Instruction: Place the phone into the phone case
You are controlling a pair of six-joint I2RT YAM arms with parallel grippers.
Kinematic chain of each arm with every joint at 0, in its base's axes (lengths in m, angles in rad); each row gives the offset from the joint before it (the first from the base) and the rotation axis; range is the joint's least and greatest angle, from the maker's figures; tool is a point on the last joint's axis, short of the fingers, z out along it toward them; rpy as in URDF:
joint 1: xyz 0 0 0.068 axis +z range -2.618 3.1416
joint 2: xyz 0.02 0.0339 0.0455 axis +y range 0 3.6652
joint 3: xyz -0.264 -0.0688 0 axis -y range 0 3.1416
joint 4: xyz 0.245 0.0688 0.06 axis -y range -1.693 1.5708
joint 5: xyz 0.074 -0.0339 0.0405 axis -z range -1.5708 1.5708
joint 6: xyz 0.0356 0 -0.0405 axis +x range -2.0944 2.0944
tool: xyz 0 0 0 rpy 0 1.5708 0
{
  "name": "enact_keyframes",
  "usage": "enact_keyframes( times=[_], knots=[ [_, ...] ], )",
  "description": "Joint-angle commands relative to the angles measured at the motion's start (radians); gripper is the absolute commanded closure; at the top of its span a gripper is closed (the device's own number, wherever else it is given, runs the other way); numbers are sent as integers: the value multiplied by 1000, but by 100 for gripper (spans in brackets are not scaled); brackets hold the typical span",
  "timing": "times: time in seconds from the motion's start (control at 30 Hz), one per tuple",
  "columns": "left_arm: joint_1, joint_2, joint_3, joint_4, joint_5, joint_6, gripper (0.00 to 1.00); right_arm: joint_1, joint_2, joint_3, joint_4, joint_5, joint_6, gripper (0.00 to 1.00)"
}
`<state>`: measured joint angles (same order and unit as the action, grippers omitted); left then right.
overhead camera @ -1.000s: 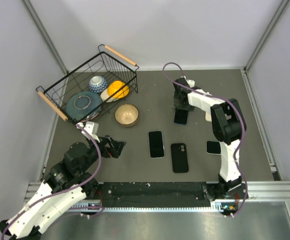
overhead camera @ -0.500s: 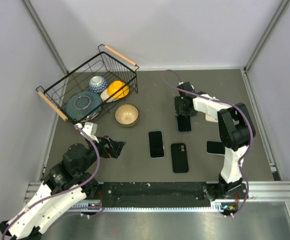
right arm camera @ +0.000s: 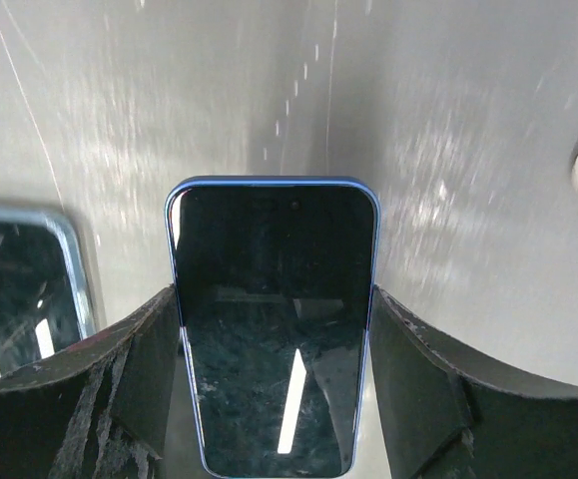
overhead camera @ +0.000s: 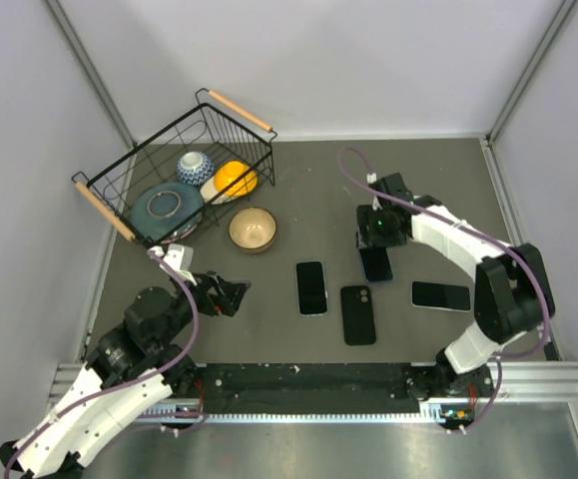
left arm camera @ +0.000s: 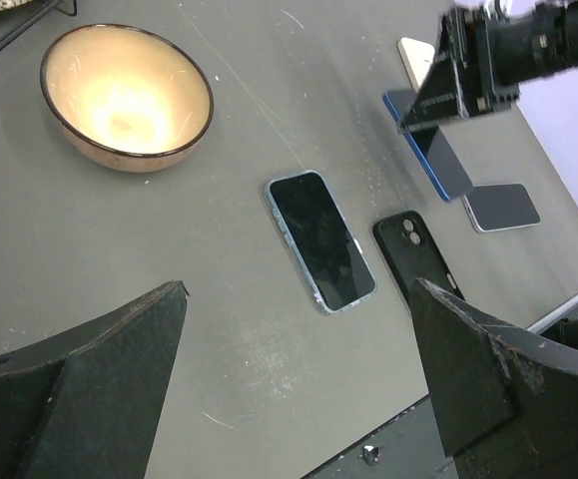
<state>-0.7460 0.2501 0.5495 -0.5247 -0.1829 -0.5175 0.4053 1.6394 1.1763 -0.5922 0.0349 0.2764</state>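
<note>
Transfer step, I judge: right gripper [overhead camera: 374,247] clamped on the long edges of the blue phone [right arm camera: 274,299], tilted, just beyond the black phone case [overhead camera: 358,314] (whether its open side faces up, I cannot tell). Next: square it over the case and lower. Left gripper [overhead camera: 227,296] gapes empty well left of the case; a light-edged phone [overhead camera: 311,287] just left of it and a dark phone [overhead camera: 440,295] near its right crowd the approach.
</note>
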Motion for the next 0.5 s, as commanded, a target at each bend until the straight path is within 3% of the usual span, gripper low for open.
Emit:
enact_keyframes(
  times=[0.0, 0.13, 0.47],
  knots=[
    [2, -15, 0, 37, -15, 5, 1, 13, -160, -128, 25, -79, 99, 63],
    [2, -6, 0, 40, -7, 7, 1, 50, -306, -292, 107, -104, 202, 63],
    [2, 2, -6, 45, -12, 7, 1, 199, -477, -523, 269, -75, 423, 63]
  ],
)
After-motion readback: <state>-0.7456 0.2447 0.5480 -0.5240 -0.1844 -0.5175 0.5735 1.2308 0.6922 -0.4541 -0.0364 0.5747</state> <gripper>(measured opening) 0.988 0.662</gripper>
